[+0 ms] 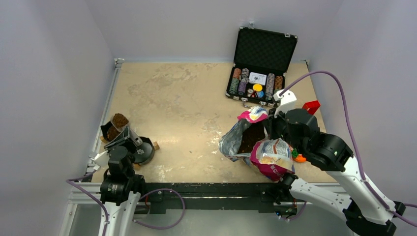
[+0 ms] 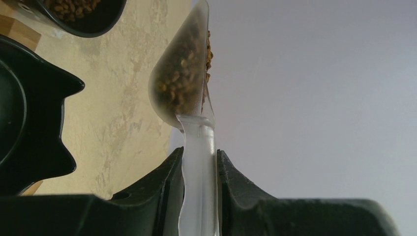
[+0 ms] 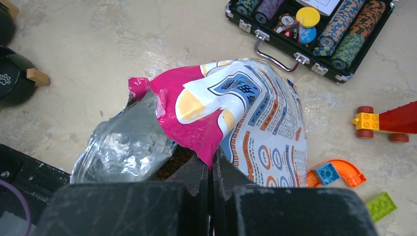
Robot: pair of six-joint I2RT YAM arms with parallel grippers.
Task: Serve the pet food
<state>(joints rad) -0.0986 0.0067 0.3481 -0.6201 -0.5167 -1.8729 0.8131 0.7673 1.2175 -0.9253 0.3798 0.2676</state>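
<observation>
My left gripper [image 2: 200, 160] is shut on the handle of a clear plastic scoop [image 2: 181, 73] heaped with dark-brown kibble. In the top view the scoop [image 1: 119, 120] hangs above the left table edge, over a black bowl [image 1: 109, 132] that holds kibble; that bowl also shows in the left wrist view [image 2: 81, 12]. A second black bowl [image 1: 143, 151] on a wooden stand is beside it. My right gripper [image 3: 211, 162] is shut on the pink torn edge of the pet food bag [image 3: 236, 113]. The bag [image 1: 255, 142] lies open, with kibble [image 3: 177, 160] showing inside.
An open black poker chip case [image 1: 260, 73] stands at the back right; it also shows in the right wrist view [image 3: 314, 29]. Toy bricks lie right of the bag: a red and yellow one [image 3: 388, 120], an orange curve [image 3: 339, 172], a green one [image 3: 381, 205]. Walls close three sides.
</observation>
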